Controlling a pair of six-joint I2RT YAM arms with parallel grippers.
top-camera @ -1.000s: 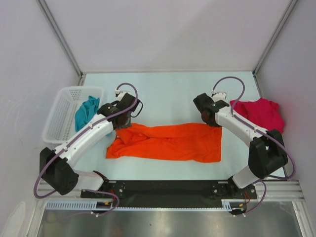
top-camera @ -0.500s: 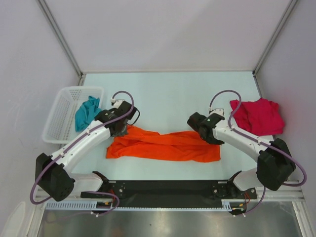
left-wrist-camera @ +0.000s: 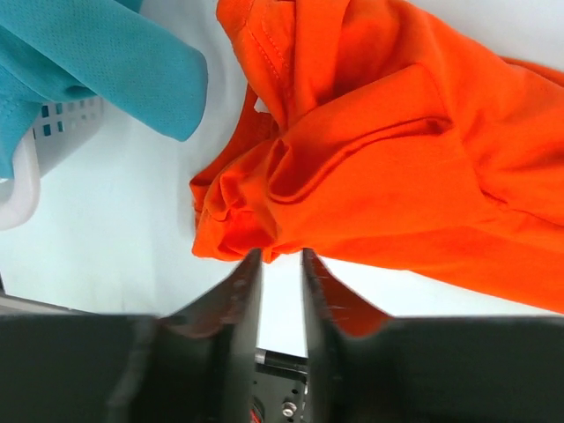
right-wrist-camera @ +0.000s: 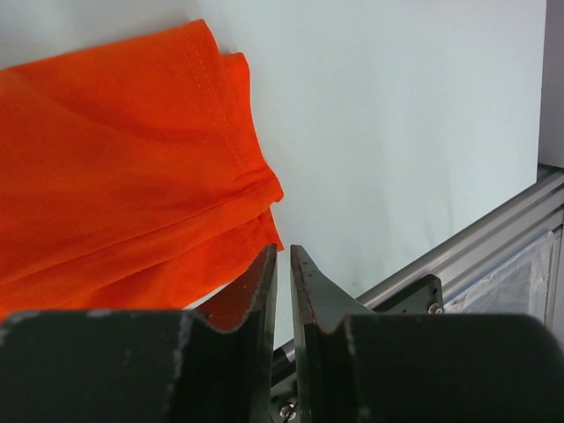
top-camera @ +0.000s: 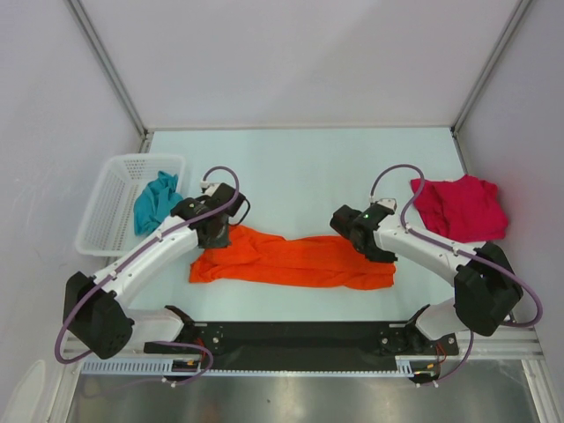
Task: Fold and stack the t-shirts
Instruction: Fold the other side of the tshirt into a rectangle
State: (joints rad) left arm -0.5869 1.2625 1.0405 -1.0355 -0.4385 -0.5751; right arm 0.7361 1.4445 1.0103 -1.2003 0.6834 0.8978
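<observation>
**Desk:** Where is the orange t-shirt [top-camera: 295, 261]?

**Photographer:** Folded in a long band across the table [top-camera: 300, 163], toward 6 o'clock.

**Desk:** And the grippers?

**Photographer:** The left gripper [left-wrist-camera: 281, 254] is at the band's 9 o'clock end and the right gripper [right-wrist-camera: 283, 248] at its 3 o'clock corner. Both sets of jaws are slightly parted, pinching nothing.

**Desk:** Any room to move?

**Photographer:** Table stretches from the far edge toward 12. The crimson t-shirt [top-camera: 460, 208] is at 3; the teal t-shirt [top-camera: 154, 201] hangs over the white mesh basket [top-camera: 106, 211] at 9.

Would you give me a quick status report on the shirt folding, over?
Left tool and right tool slightly open, empty. Orange shirt lies on the table, a long folded band. Nothing in the way.
</observation>
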